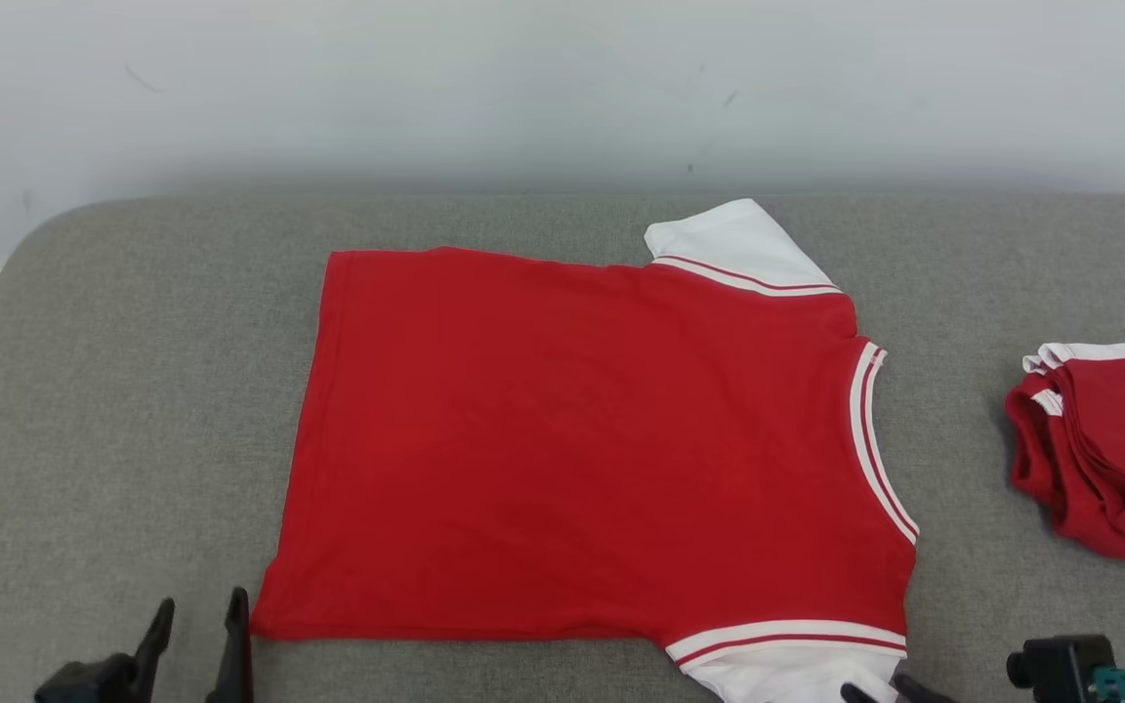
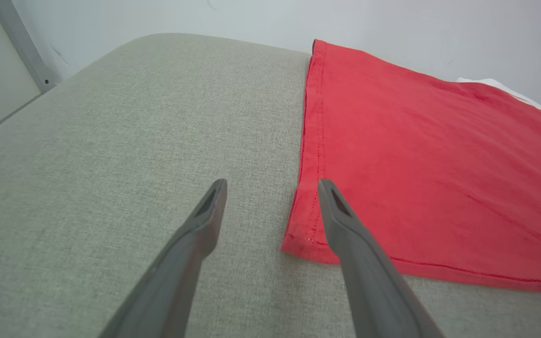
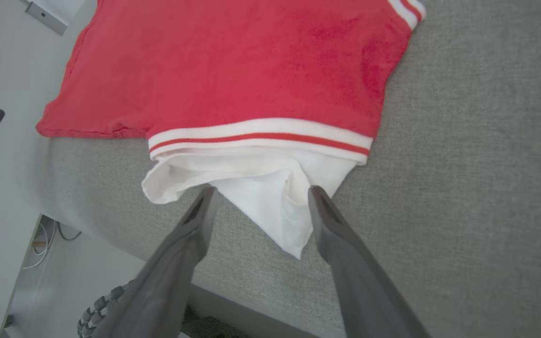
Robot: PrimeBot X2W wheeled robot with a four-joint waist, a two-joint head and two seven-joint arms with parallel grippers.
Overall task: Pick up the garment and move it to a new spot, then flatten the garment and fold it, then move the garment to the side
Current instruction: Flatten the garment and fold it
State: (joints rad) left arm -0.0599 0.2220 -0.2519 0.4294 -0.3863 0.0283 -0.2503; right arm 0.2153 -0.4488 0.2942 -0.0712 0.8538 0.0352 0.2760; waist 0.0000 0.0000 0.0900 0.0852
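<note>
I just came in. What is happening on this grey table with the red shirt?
A two-armed robot is working on a red T-shirt with white sleeves. The shirt lies spread flat on the grey padded table, not yet folded. The left gripper stands open at the shirt's near hem corner. The right gripper stands open at the near white sleeve, which is a little crumpled. Neither holds anything. A pile of folded red garments sits at the table's right side.

Garment (image 1: 582, 439) flat at table (image 1: 133, 391) ctr, folded pile (image 1: 1109, 459) to its R, left end effector (image 1: 203, 599) by near-L corner.
</note>
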